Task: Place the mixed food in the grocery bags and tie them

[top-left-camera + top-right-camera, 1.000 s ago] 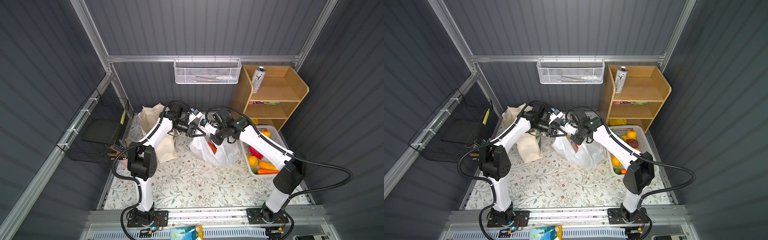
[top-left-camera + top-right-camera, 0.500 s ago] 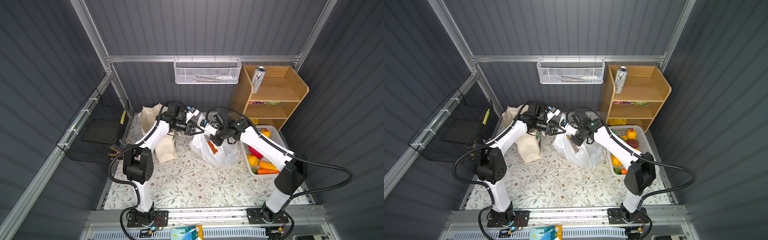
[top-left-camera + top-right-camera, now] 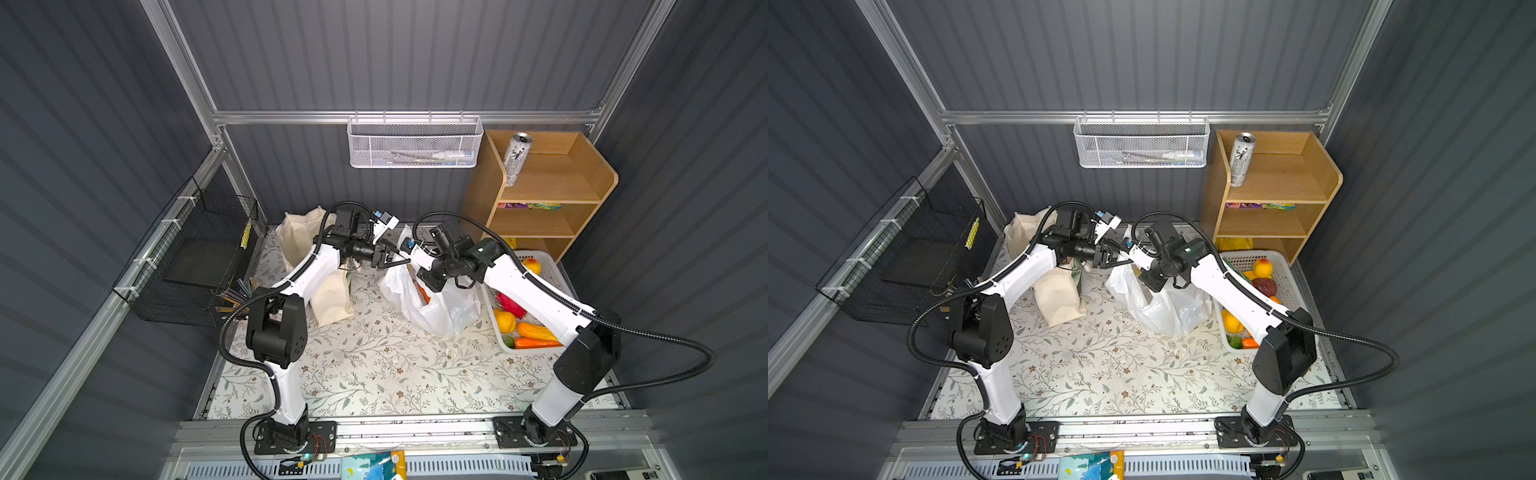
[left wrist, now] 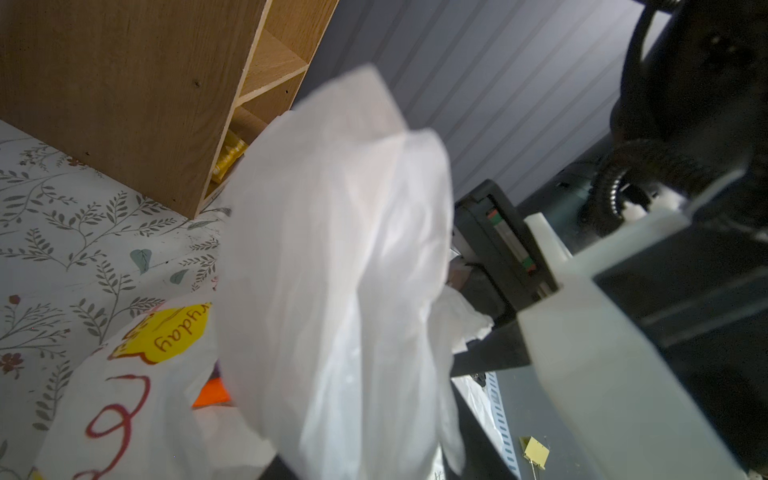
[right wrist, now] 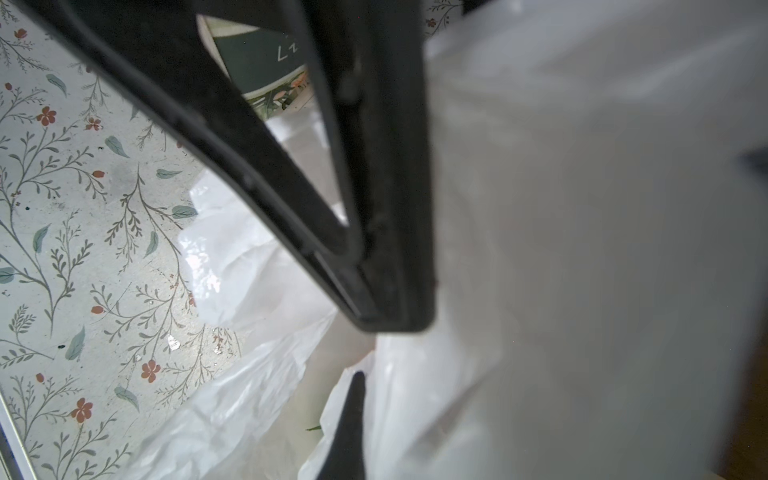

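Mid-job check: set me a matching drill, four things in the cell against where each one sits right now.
Things:
1. can
2. snack packets
3. plastic bag
4. tote

Places:
A. back left of the mat
B. top level of the shelf
C. middle level of the shelf
D. middle of the mat, just left of the basket in both top views

Pairs: 1-B, 2-C, 3-D, 4-A
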`<state>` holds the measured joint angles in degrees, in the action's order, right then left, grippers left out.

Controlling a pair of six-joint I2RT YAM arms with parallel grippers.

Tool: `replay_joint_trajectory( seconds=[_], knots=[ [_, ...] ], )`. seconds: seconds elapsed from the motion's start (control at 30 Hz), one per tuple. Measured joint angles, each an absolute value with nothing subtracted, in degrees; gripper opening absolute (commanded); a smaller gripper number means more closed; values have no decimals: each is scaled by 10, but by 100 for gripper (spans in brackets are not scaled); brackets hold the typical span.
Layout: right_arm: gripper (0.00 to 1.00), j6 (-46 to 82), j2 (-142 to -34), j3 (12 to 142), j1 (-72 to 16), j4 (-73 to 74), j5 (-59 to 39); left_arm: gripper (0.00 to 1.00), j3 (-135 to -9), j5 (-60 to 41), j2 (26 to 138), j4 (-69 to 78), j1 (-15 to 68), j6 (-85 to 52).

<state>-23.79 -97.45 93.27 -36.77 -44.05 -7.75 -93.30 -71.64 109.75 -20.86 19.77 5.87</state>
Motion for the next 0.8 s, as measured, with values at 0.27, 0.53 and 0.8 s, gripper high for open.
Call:
replay_joint_trajectory(
  seconds=[0.27,0.53,0.8],
  knots=[
    [5,-237,-980,929,-367,-437,-77,15,-895,-734,1097,-93,198,-19],
    [54,-224,-976,926,-344,-436,-96,0,-868,-742,1097,-8,198,-84],
    [67,-150,-854,889,-232,-430,-227,0,-843,-714,1075,5,198,-97]
  ],
)
